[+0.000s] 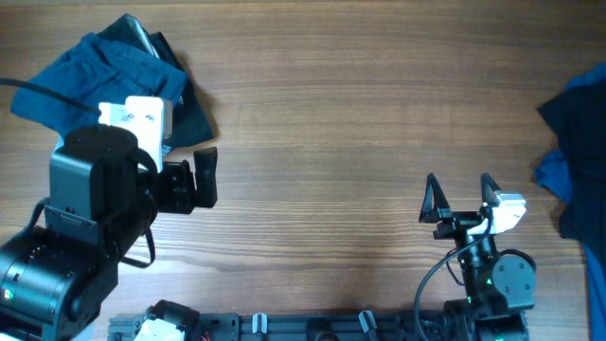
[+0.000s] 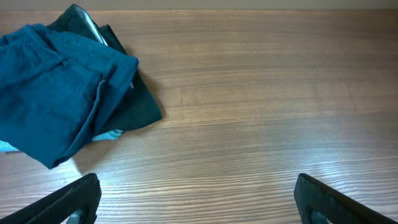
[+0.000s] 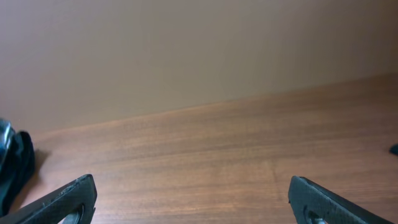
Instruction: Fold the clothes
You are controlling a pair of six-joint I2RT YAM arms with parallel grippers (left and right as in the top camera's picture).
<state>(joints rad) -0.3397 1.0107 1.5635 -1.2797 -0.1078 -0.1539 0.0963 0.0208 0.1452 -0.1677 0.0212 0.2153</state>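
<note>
Fingers of the left gripper: flung wide, and we see nothing but bare wood between them.
Place of the left gripper: over the table, near its left end, just beside the heap of clothes.
Fingers of the right gripper: same story, spread wide and holding nothing.
Place of the right gripper: raised well above the front of the table, well apart from any cloth.
Top of the heap: dark blue shorts, rumpled, seams showing, at the far left corner, neither arm touching them.
Underneath: black-navy garment, poking out toward the table's middle.
Sliver: pale blue cloth, peeking from under the shorts' edge.
Right edge: more dark blue clothes, bunched, partly out of view.
</note>
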